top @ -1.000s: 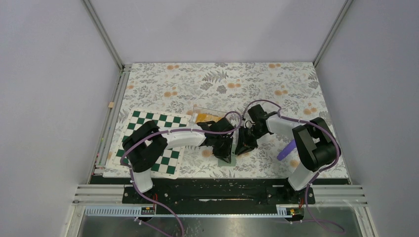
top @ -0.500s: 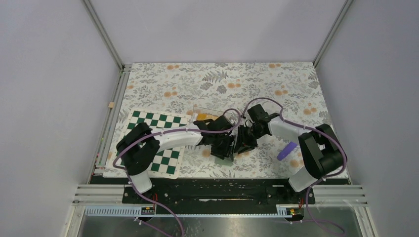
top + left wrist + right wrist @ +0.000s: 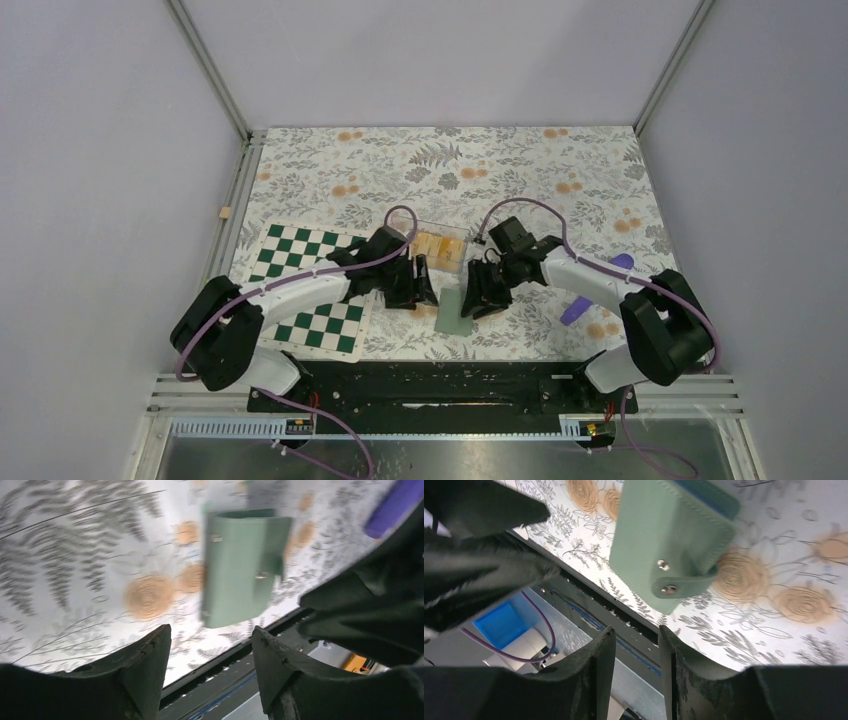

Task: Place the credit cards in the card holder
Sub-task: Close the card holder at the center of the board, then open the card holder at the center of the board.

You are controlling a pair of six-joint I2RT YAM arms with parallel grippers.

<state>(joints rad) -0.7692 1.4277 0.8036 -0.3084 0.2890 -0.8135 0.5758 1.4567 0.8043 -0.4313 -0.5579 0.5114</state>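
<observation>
**Both jaws empty, holder flat: fetch 1 card and steady the wallet**

The card holder (image 3: 452,312), a green wallet, lay flat on the table (image 3: 560,170) just below the centre of the top view, between the 2 arms. The left gripper (image 3: 210,635) had its jaws spread and released, with nothing between them. The right gripper (image 3: 636,632) also stood parted and empty, its gap somewhat narrower. The credit cards (image 3: 438,247) sat in a clear tray (image 3: 467,255) just above the holder in the top view, to the right of the chequered board (image 3: 300,290).

A strap (image 3: 684,584) with 2 snaps wrapped the holder's edge in the right wrist view. Whether it was fastened could not be told.

The step in hand looked like going for a card. To do it well, 1 arm should probably pin the holder, since so light a wallet would likely slide on the cloth. The other should take a single card by its edges, perhaps tilting it against the tray wall, because thin flat cards are hard to lift singly. The card should go in edge-first, in line with the pocket. The 2 grippers worked close together, so their paths needed to stay apart.
</observation>
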